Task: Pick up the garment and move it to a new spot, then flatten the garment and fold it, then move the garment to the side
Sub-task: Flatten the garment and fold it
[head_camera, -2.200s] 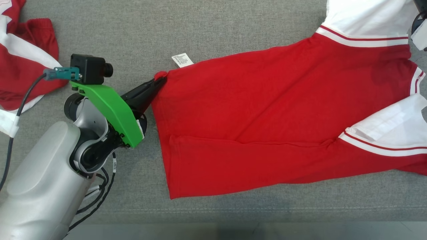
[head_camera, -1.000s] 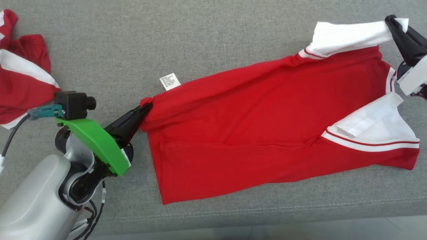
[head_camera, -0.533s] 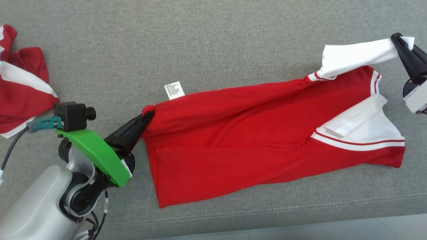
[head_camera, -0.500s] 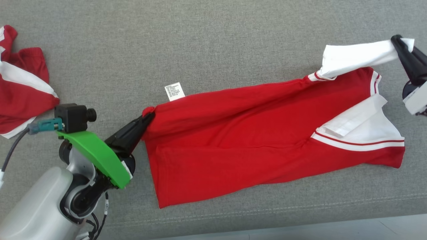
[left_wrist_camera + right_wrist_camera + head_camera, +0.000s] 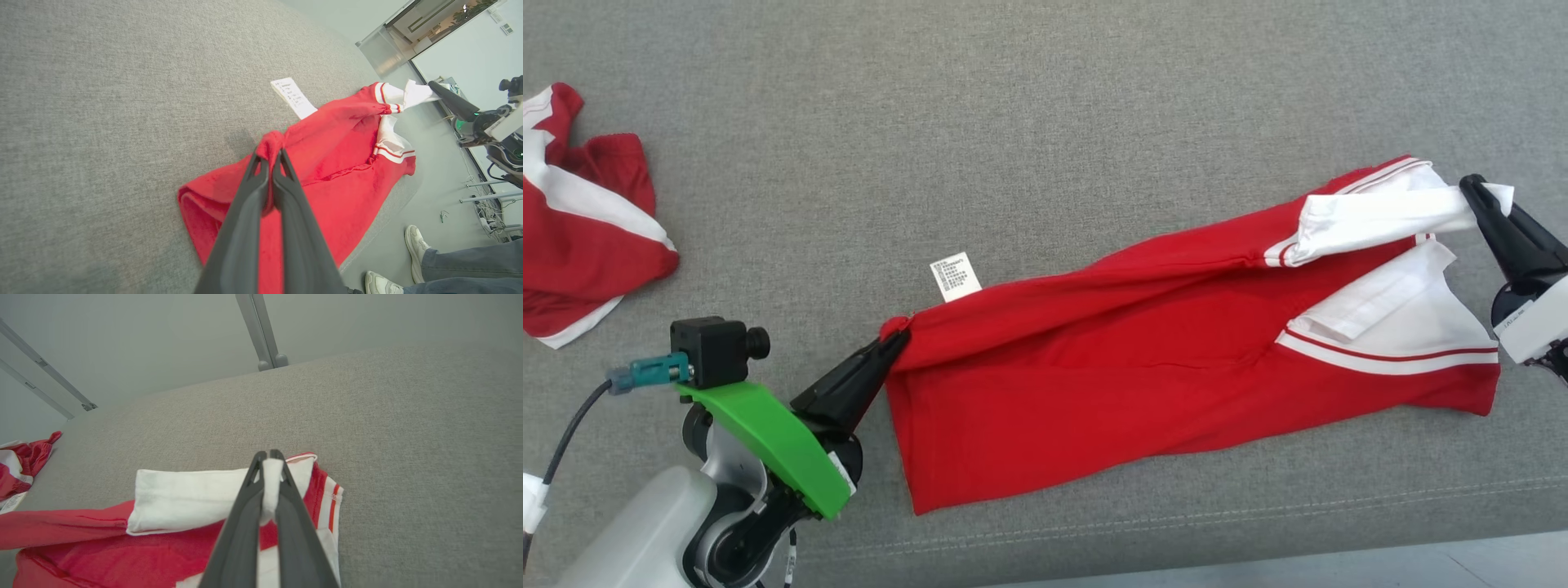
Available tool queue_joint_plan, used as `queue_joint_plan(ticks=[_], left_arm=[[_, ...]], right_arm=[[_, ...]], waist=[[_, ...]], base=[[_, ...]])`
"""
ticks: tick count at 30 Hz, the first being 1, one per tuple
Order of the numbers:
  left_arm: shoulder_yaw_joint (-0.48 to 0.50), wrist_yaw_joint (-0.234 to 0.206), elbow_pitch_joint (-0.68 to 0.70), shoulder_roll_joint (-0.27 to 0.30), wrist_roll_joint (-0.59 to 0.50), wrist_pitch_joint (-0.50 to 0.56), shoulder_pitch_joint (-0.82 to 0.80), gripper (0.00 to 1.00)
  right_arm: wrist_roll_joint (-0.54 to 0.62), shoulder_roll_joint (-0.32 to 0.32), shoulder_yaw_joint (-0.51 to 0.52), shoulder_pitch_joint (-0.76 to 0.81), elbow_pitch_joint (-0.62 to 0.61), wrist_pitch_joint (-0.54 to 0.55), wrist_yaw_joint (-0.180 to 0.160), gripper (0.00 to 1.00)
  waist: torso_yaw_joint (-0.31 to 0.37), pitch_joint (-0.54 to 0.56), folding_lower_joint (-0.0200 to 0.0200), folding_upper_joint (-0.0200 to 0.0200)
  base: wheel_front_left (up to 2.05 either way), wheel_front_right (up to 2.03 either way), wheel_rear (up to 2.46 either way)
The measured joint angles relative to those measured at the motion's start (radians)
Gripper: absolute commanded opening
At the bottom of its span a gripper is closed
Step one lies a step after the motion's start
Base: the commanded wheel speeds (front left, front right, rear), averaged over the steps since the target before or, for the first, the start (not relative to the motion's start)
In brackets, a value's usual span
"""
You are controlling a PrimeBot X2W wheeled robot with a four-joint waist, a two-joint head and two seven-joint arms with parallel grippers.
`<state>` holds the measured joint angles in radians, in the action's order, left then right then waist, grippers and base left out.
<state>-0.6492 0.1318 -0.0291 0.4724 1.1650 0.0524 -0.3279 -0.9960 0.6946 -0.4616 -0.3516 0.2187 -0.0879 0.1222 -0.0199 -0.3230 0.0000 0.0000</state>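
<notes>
Red garment [image 5: 1135, 367] with white sleeves, stretched lengthwise across the grey fabric table [image 5: 1045, 106], near its front edge, with a fold raised along the far side. Left claw [image 5: 894, 336] clamped tight on a bunched red corner of the hem, just beside the white care label [image 5: 956, 276]. Right claw [image 5: 1476, 194] pinched closed on the end of the upper white sleeve [image 5: 1372, 214], taut over the red body. Second red-and-white garment [image 5: 580, 237] crumpled at the far left, well apart. Person's pale shoes [image 5: 414, 253] on the floor beyond the table edge, seen from the left wrist.
</notes>
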Motion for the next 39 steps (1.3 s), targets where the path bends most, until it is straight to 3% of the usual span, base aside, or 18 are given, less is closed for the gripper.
queue_joint_plan(ticks=[17, 18, 21, 22, 23, 24, 26, 39], left_arm=[[-0.027, 0.0, 0.038, 0.007, 0.015, -0.018, 0.095, 0.0], [-0.029, 0.0, 0.037, 0.007, 0.016, -0.018, 0.098, 0.06], [-0.029, -0.002, 0.034, 0.007, 0.018, -0.018, 0.102, 0.29], [-0.03, -0.006, 0.033, 0.006, 0.022, -0.018, 0.104, 0.51], [-0.03, -0.009, 0.031, 0.006, 0.022, -0.018, 0.106, 0.68], [-0.031, -0.01, 0.029, 0.006, 0.022, -0.018, 0.108, 0.84], [-0.031, -0.017, 0.018, 0.007, 0.02, -0.018, 0.11, 1.0], [-0.087, -0.026, 0.012, 0.031, 0.028, 0.047, 0.158, 1.0]], right_arm=[[-0.04, 0.035, 0.029, 0.153, -0.053, -0.036, -0.029, 0.0], [-0.043, 0.035, 0.027, 0.161, -0.057, -0.036, -0.029, 0.04], [-0.044, 0.035, 0.015, 0.177, -0.064, -0.029, -0.036, 0.44], [-0.044, 0.036, 0.01, 0.181, -0.065, -0.024, -0.036, 0.91], [-0.044, 0.038, 0.005, 0.187, -0.068, -0.016, -0.036, 0.97], [-0.044, 0.038, 0.003, 0.193, -0.07, -0.016, -0.036, 1.0], [-0.044, 0.046, -0.006, 0.206, -0.071, 0.003, -0.042, 1.0], [-0.092, 0.086, -0.004, 0.253, -0.056, 0.075, -0.073, 1.0]], waist=[[0.015, 0.026, 0.0, 0.0], [0.014, 0.024, 0.0, 0.0], [0.012, 0.018, 0.0, 0.0], [0.011, 0.017, -0.0001, 0.0], [0.011, 0.016, 0.0, 0.0], [0.011, 0.014, 0.0, 0.0], [0.011, 0.012, 0.0, 0.0], [0.023, 0.04, 0.0, 0.0]], base=[[0.0, 0.0, 0.0], [0.0, 0.0, 0.0], [0.0, 0.0, 0.0], [0.0, 0.0, 0.0], [0.0, 0.0, 0.0], [0.0, 0.0, 0.0], [0.0, 0.0, 0.0], [0.0, 0.0, 0.0]])
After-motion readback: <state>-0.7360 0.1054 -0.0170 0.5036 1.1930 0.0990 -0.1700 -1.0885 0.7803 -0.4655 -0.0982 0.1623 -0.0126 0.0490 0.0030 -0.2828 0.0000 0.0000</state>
